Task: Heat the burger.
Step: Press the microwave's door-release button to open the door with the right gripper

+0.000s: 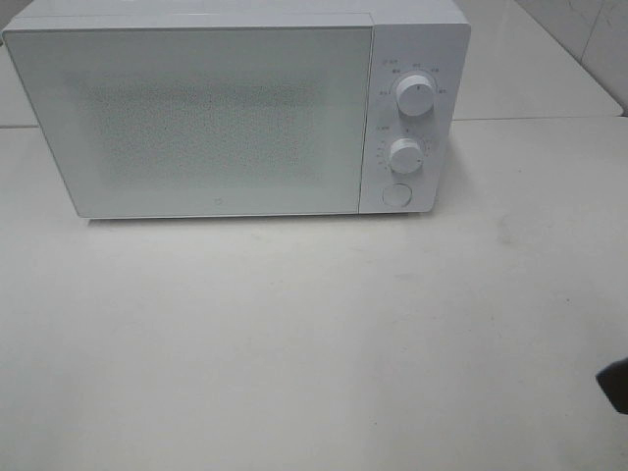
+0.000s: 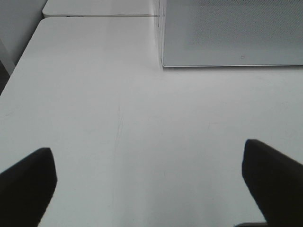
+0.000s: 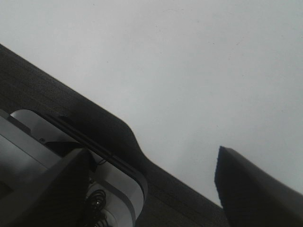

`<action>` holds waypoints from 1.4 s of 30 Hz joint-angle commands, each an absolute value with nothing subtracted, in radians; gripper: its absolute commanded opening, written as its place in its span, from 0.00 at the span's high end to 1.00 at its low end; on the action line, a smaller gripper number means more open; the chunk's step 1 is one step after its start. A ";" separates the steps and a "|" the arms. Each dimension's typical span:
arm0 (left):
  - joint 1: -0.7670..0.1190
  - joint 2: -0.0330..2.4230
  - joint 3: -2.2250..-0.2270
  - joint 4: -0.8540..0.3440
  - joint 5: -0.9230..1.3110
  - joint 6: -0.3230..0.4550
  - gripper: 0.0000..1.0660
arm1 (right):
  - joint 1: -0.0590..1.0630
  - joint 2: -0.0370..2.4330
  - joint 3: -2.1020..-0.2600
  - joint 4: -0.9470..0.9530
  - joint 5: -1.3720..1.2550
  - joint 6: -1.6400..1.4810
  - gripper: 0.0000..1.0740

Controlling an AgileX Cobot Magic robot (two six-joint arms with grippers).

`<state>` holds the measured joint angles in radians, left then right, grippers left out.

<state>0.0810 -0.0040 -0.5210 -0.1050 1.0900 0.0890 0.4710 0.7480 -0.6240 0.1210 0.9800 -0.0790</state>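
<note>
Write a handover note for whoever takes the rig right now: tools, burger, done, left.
Tools: left tool open, empty, over the table, facing the microwave; right tool open, empty, by the table edge.
Burger: the burger is in no view; the door is shut and too frosted to see through.
Done: cannot tell.
Left: find the burger, confirm whether it is inside, then probably set the knobs.

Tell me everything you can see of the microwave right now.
The microwave is a white box standing upright on the white table, front to the camera. Its frosted, speckled door is shut; nothing inside can be made out. The panel beside it carries an upper knob, a lower knob and a round button. Nothing else touches it.
</note>
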 commanded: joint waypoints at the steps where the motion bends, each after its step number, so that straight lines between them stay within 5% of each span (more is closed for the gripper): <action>1: 0.081 -0.029 -0.519 -0.107 1.074 0.086 0.06 | 0.466 0.635 -0.630 0.108 1.056 -0.083 0.32; 29: 0.081 -0.029 -0.519 -0.107 1.074 0.086 0.06 | 0.151 -0.008 -0.502 0.034 0.993 -0.027 0.32; 42: 0.081 -0.022 -0.519 -0.107 1.074 0.086 0.06 | 0.117 -0.035 -0.502 0.034 0.993 -0.026 0.32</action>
